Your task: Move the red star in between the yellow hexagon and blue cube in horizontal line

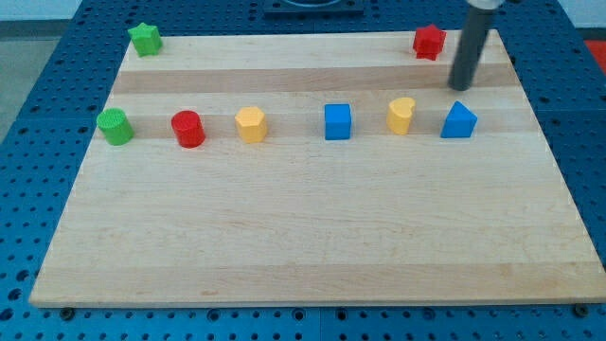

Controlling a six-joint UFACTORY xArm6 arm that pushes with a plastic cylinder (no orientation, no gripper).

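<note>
Your red star sits at the view's top right corner of the desk, well apart from the row it must join; my tip rests just to the star's right and a little below it, not touching; there are no jaws on this rig (only the straight rod), so nothing is spread or pinching. The gap you want lies between the yellow hexagon and the blue cube, far to the view's left and lower; in my judgement you should bring my tip round to the star's upper right side first, then push down and leftward in short strokes, correcting often, since a star may spin off a single contact point. Mind the other yellow block and the blue block (shape unclear, perhaps wedge-like) below the star; steer the path above the row, then drop in from the top; no containers show anywhere on the desk
</note>
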